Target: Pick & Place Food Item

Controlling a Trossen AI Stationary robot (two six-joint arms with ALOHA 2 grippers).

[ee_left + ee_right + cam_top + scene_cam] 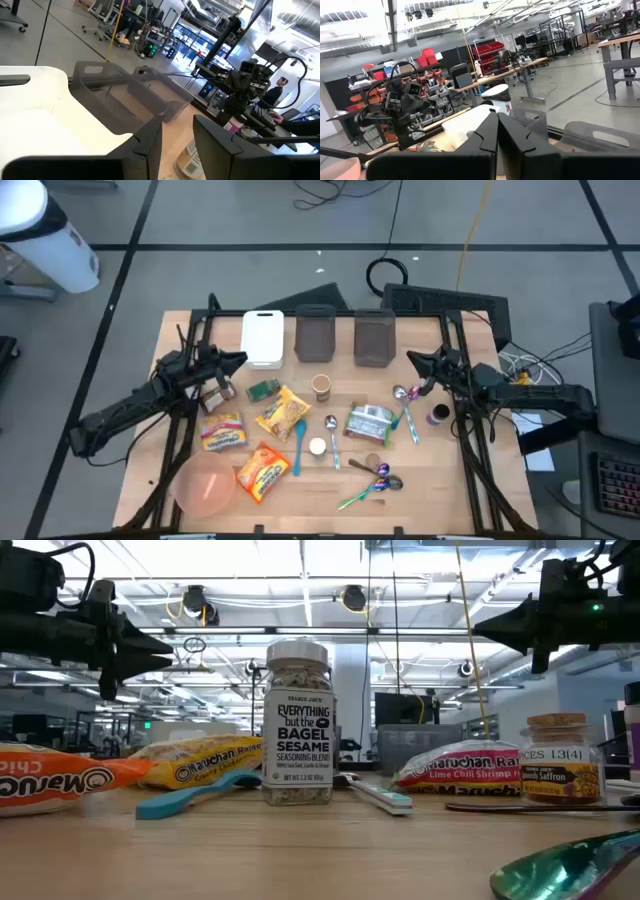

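Observation:
Several food items lie on the wooden table (440, 480). There are yellow and orange ramen packets (283, 415) (222, 432) (262, 472), a green packet (368, 423), a bagel seasoning jar (297, 720) standing upright at the middle (322, 387), and a small saffron jar (562, 760). My left gripper (240, 360) hovers open above the table's left side, next to the white bin (263, 338); it also shows in its wrist view (177, 119). My right gripper (410, 360) hovers shut and empty above the right side (498, 116).
Two dark bins (315, 337) (374, 338) stand beside the white bin along the far edge. A pink bowl (205, 485) sits at the near left. A blue spoon (300, 445), metal spoons (332, 438) and iridescent spoons (375, 480) lie among the packets.

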